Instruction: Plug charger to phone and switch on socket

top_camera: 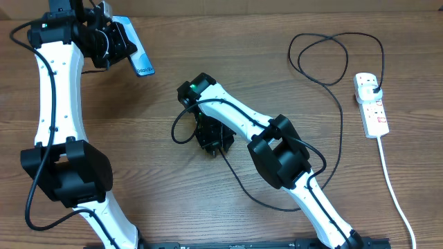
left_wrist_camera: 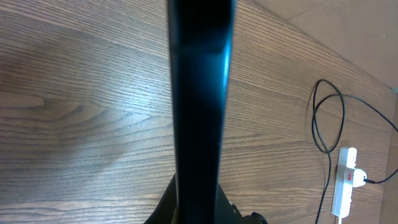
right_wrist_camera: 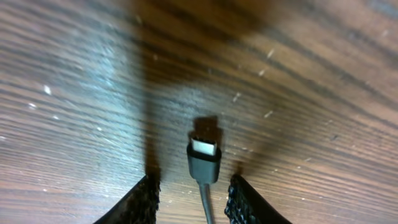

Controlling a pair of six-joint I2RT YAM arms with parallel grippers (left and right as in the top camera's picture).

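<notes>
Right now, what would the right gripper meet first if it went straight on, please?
Probably the charger's connector tip just ahead of the right gripper, with the table right behind it; depth is unclear.

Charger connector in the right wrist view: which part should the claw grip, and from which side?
Grip the black collar behind the metal tip, coming from the cable side. The connector points away between the fingers of the right claw, so closing on its sides leaves the tip free.

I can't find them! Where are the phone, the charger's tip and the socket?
phone [top_camera: 138, 55], overhead view, blue screen.
charger's tip [right_wrist_camera: 204, 148], right wrist view, silver connector end.
socket [top_camera: 376, 119], overhead view, white body.
</notes>
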